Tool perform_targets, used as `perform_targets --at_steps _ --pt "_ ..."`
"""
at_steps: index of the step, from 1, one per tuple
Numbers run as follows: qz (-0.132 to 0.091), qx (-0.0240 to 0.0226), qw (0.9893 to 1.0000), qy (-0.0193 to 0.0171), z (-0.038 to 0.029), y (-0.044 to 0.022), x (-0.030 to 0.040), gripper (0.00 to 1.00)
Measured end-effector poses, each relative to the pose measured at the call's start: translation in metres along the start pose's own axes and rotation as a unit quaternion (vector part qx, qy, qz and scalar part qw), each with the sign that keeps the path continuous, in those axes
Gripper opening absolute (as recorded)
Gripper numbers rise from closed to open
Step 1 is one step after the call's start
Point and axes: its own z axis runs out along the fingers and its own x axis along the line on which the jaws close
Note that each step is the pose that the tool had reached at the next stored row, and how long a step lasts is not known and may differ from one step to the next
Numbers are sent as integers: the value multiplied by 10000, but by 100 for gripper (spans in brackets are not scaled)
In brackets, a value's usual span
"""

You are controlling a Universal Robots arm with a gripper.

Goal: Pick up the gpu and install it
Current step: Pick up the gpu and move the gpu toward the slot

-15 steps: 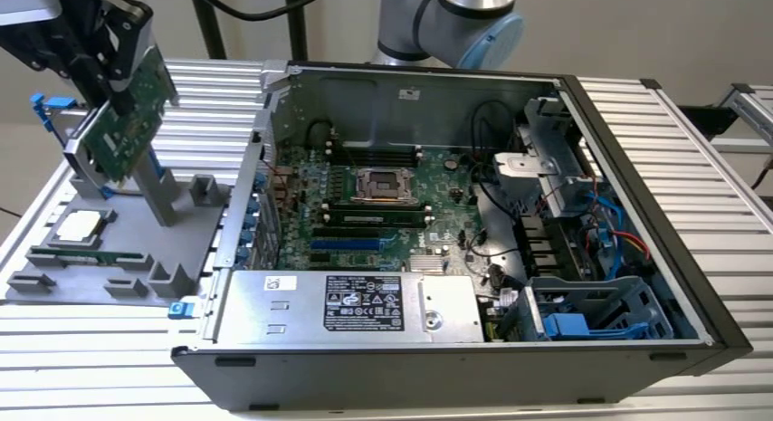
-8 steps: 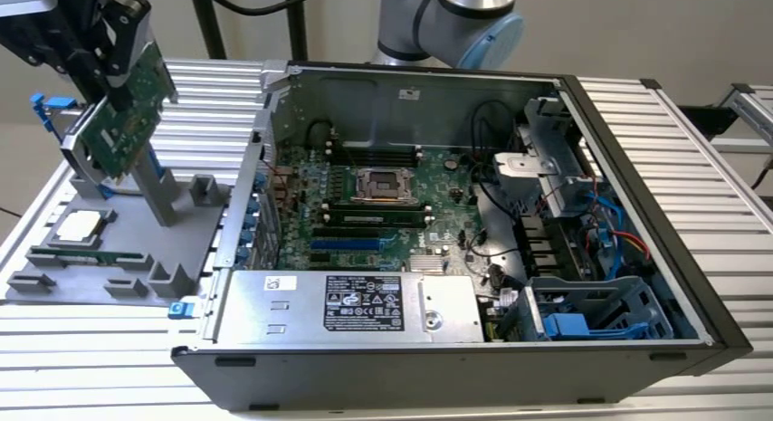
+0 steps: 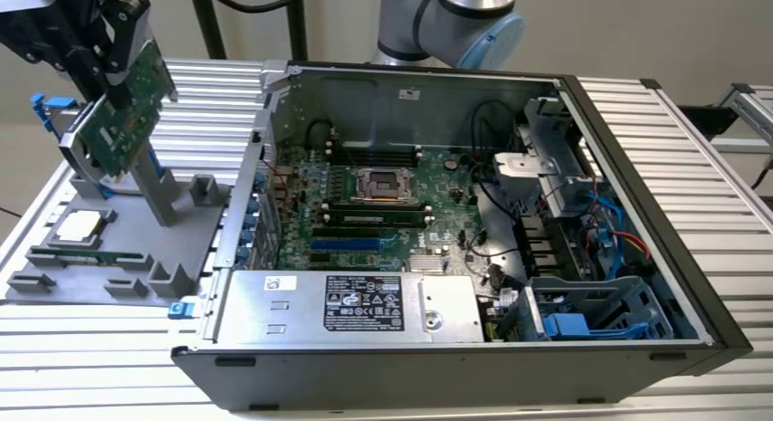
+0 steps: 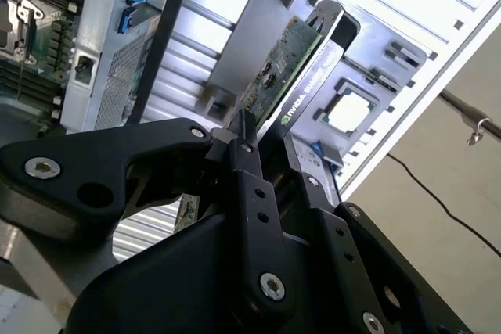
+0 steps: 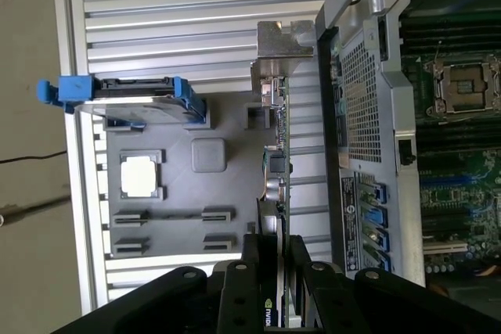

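My gripper [image 3: 112,63] is shut on the gpu [image 3: 147,77], a green circuit card that I hold tilted above the grey parts tray [image 3: 145,258] at the exterior view's left. The second wrist view shows the card [image 4: 286,68] standing out from between the black fingers [image 4: 249,174], black shroud on one face. In the first wrist view I see the gpu [image 5: 278,162] edge-on, its silver bracket [image 5: 278,44] at the far end. It hangs above the tray, beside the open computer case [image 3: 483,231].
A silver hard drive with blue rails [image 3: 109,136] stands upright on the tray close beside the gpu. A processor [image 3: 79,224] and a RAM stick [image 3: 72,255] lie on the tray. The case wall [image 3: 248,195] rises between the tray and the motherboard [image 3: 362,213].
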Motion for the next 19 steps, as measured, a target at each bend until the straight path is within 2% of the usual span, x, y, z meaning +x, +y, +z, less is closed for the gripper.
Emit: perform_targets --at_steps 13,19 --pt "0 0 10000 0 -40 2 -1 0" --pt "0 0 10000 0 -86 5 -2 0"
